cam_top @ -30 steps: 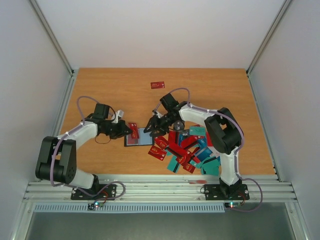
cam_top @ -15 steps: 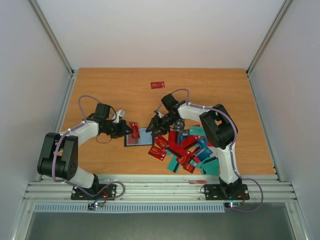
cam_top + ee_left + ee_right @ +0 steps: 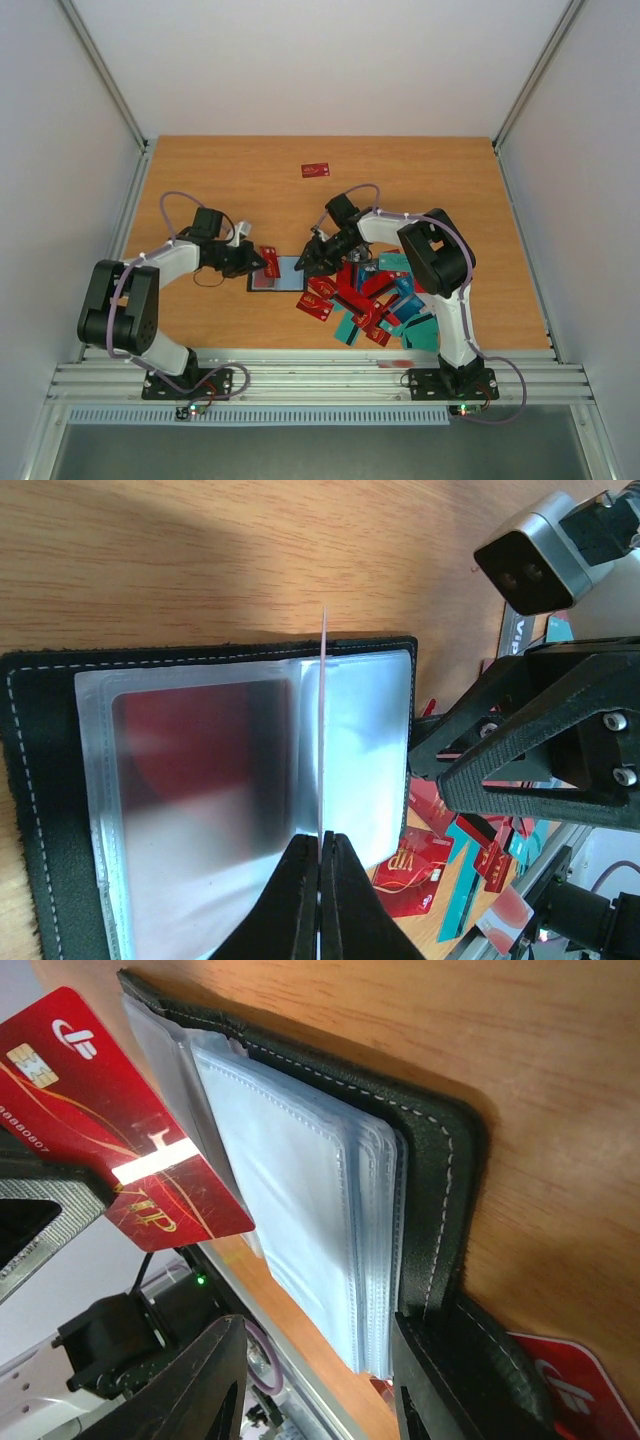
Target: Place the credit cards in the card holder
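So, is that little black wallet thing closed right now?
No, the card holder lies spread open, with its clear plastic sleeves showing.

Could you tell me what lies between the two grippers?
In the top view, the open card holder lies between left gripper and right gripper, with the left's red card on edge over it.

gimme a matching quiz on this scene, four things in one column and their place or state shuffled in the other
1. red VIP plastic card
2. black stitched card holder
3. lone small red card
4. heap of red and teal plastic cards

a. alone at the far side of the wooden table
b. lying open
c. piled at the near right
d. pinched by the left gripper

Pairs: 1-d, 2-b, 3-a, 4-c
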You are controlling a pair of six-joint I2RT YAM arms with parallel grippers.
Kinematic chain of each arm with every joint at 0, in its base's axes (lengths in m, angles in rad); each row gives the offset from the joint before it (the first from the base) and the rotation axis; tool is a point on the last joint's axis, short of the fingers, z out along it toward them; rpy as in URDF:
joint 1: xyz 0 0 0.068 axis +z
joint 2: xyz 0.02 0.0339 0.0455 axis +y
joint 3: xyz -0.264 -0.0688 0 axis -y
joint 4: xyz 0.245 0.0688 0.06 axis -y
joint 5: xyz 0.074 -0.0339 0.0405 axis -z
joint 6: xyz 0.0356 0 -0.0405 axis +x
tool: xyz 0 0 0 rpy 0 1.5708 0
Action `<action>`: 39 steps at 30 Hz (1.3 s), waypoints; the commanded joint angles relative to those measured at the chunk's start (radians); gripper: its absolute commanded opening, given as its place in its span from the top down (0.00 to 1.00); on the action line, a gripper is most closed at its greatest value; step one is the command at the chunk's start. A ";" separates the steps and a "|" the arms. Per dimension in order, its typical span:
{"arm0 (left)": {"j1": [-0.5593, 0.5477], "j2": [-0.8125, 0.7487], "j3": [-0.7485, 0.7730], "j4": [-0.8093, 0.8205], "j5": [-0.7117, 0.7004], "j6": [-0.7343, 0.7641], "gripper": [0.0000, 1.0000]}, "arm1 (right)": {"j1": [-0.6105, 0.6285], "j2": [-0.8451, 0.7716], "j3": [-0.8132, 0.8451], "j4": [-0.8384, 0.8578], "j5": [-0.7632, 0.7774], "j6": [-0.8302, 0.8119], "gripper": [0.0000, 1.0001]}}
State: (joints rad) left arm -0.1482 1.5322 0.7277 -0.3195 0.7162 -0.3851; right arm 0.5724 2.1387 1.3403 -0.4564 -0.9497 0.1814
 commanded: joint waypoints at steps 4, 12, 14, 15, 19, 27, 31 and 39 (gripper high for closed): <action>-0.020 0.016 -0.007 0.048 -0.026 0.004 1.00 | 0.002 0.041 -0.027 0.013 0.014 -0.014 0.60; -0.031 -0.039 -0.041 0.060 -0.097 -0.016 1.00 | -0.003 0.045 -0.029 0.012 0.010 -0.015 0.61; -0.030 -0.070 -0.054 0.065 -0.125 -0.023 1.00 | -0.003 0.045 -0.030 0.008 0.008 -0.019 0.62; -0.030 -0.081 -0.056 0.070 -0.125 -0.026 1.00 | -0.004 0.045 -0.032 0.008 0.007 -0.020 0.62; -0.030 -0.091 -0.036 0.048 -0.130 -0.008 1.00 | -0.004 0.049 -0.039 0.009 0.002 -0.023 0.62; -0.044 -0.032 -0.066 0.137 -0.070 -0.023 1.00 | -0.005 0.053 -0.040 0.011 -0.007 -0.025 0.63; -0.061 -0.023 -0.072 0.156 -0.061 -0.042 1.00 | -0.006 0.059 -0.038 0.013 -0.012 -0.026 0.63; -0.062 -0.043 -0.109 0.171 -0.060 -0.061 1.00 | -0.030 0.068 -0.031 0.015 -0.021 -0.030 0.63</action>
State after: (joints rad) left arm -0.2054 1.4960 0.6506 -0.2005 0.6464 -0.4313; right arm 0.5549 2.1612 1.3193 -0.4187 -1.0130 0.1734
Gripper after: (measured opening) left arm 0.018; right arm 0.366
